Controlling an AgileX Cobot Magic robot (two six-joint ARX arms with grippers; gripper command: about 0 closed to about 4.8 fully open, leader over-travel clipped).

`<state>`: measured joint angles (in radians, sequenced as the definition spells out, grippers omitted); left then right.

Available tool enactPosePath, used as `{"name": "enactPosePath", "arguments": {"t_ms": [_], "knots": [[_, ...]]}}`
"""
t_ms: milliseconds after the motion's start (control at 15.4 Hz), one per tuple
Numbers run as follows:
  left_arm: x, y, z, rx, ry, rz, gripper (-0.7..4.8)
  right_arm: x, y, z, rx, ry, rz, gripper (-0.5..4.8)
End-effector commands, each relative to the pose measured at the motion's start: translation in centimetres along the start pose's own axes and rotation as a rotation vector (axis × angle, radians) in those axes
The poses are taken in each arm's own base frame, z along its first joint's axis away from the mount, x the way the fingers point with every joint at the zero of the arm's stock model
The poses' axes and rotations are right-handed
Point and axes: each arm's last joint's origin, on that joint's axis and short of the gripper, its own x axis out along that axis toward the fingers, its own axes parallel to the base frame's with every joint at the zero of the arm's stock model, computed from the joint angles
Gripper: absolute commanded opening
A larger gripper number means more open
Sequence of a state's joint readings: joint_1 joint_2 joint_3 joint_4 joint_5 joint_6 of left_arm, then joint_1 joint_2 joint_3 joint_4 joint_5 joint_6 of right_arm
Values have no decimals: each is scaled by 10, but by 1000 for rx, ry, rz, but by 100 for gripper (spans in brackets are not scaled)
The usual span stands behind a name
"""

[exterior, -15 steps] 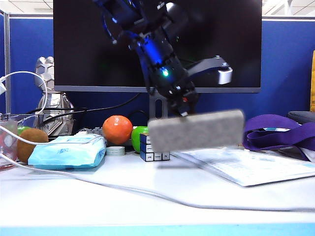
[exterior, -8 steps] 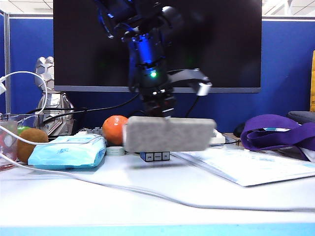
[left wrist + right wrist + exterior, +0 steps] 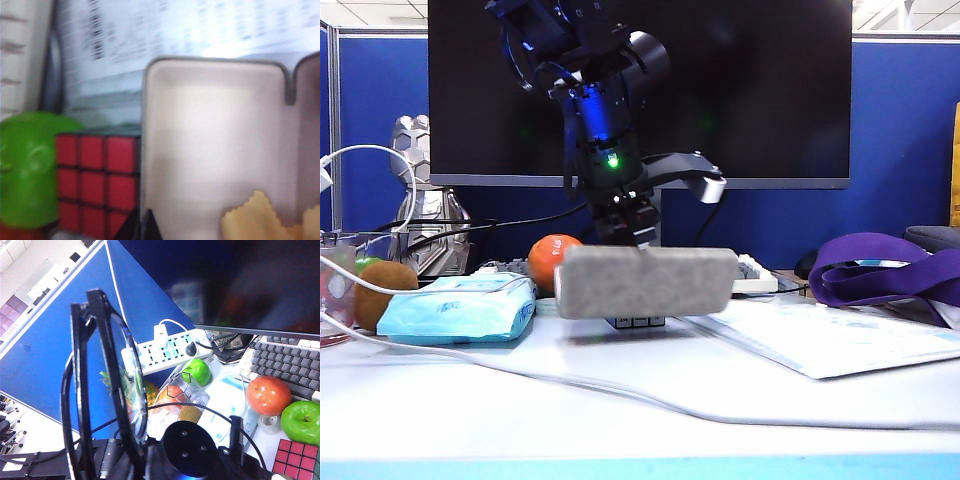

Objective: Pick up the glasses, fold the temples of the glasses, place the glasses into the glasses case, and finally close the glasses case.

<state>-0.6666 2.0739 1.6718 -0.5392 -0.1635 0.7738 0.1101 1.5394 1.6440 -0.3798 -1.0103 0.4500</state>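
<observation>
Both grippers grip: the left gripper (image 3: 630,232) clamps the open glasses case (image 3: 647,282) hanging beneath it; the right gripper (image 3: 131,452), seemingly pinched, holds the upright glasses (image 3: 102,385).

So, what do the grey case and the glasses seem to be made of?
The glasses case, held up by the shut left tool, looks like a hard shell covered in matte grey suede-like fabric; its lining appears smooth and pale. The glasses, in the right tool, seem thin glossy black plastic or metal, with clear lenses.

My left wrist cam is smearing everything soft and blurry, and the monitor (image 3: 640,90) is sitting dark against bright office lighting.
</observation>
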Motion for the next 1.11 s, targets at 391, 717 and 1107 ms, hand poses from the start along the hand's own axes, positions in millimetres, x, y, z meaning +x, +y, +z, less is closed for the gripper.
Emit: {"name": "enactPosePath", "arguments": {"t_ms": [391,717,1107], "knots": [[-11,-2,3,-18,-26,-58,195,-2,5,3,-43,-12,11,-1],[-58,12,10,-210,-98,24,174,-2,-1,-4,-105,10,-96,-1],[-99,33,-11,-527,27,234,48,15,-23,-16,-185,97,-172,-1]]}}
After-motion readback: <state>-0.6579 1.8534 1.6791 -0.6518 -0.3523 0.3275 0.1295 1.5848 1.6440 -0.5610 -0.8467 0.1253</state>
